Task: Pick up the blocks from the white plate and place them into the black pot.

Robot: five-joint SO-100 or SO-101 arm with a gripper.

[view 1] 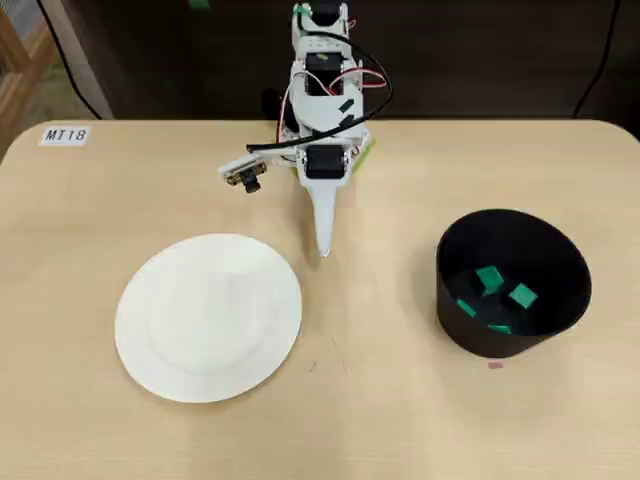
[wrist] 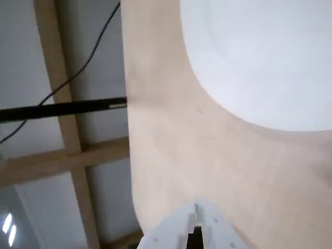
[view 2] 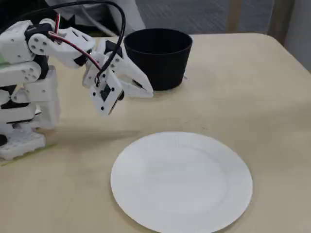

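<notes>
White plate [view 1: 208,318] bare, green blocks [view 1: 492,295] all in black pot [view 1: 512,283], hand [view 1: 323,250] pressed together and empty over tabletop [view 1: 400,420]; blocks look light, rigid, best pinched across flat faces.

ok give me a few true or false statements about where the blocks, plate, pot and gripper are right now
1. The white plate has no blocks on it. True.
2. The green blocks lie on the table beside the black pot. False: in the overhead view they lie inside the pot.
3. The gripper is shut on a block. False: its fingers are closed together with nothing between them.
4. In the overhead view the plate is left of the pot. True.
5. The gripper hangs directly over the pot. False: in the overhead view it is over bare table, between plate and pot.
</notes>
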